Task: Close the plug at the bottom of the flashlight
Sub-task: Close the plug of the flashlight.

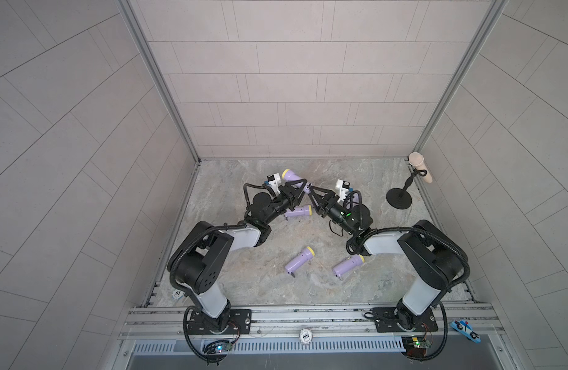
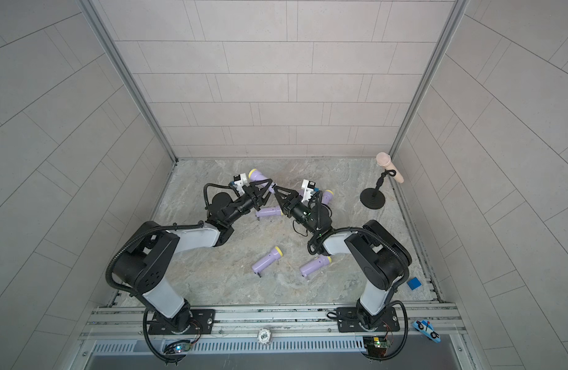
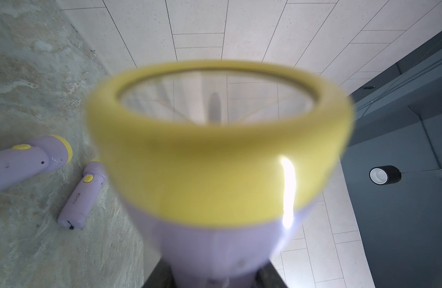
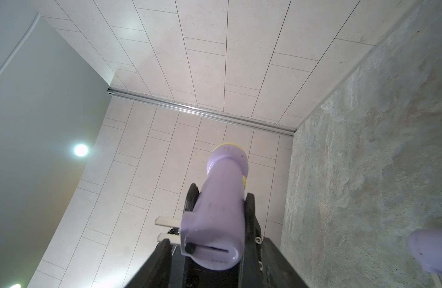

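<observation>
Grey marbled table (image 1: pixel 260 288) within tiled walls (image 1: pixel 292 96): two spare flashlights (image 1: pixel 298 260) lie lower centre; beyond, mid-frame, the left claw (image 1: pixel 303 185) pinches the raised flashlight (image 1: pixel 290 175), plug (image 4: pixel 165 221) prongs folded out, its base between the fingers of the right claw (image 1: pixel 312 191), grip there undeterminable.

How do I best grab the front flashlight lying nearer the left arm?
Grip the flashlight mid-barrel from straight above, jaws across its width: it lies flat on the table, its head flares and the plug prongs stick out.
</observation>
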Available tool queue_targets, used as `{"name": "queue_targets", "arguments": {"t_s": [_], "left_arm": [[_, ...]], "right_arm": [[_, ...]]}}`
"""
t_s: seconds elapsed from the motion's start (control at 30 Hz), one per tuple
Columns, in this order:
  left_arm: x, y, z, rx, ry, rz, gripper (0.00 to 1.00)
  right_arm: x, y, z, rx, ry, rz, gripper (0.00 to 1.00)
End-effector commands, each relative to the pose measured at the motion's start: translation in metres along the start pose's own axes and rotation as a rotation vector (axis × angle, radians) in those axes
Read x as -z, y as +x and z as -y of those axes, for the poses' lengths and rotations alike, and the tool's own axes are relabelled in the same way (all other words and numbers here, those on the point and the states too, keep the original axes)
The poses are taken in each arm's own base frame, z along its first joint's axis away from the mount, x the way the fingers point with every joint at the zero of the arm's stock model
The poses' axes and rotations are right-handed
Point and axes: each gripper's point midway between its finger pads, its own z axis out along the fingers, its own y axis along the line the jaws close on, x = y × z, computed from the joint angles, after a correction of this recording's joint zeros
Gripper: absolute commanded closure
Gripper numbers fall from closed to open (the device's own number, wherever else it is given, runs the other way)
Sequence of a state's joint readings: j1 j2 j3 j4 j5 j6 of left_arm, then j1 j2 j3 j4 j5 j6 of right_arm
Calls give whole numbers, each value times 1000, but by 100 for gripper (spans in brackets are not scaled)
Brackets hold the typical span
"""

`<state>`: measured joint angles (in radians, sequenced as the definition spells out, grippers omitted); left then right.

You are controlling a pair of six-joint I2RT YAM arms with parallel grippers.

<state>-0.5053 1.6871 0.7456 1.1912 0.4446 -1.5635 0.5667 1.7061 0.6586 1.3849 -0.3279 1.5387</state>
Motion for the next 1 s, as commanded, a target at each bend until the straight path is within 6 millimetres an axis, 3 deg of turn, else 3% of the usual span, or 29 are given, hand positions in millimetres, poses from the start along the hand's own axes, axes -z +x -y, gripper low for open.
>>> {"name": "queue_targets", "arguments": {"t_s": [0.0, 0.97], "left_arm": [[-1, 4, 15, 6, 71, -22, 100], [-1, 4, 15, 31, 82, -22, 100]], "right_arm": [[-5, -2, -15, -5, -52, -1, 43], [-1, -8, -21, 0, -61, 15, 51]]}}
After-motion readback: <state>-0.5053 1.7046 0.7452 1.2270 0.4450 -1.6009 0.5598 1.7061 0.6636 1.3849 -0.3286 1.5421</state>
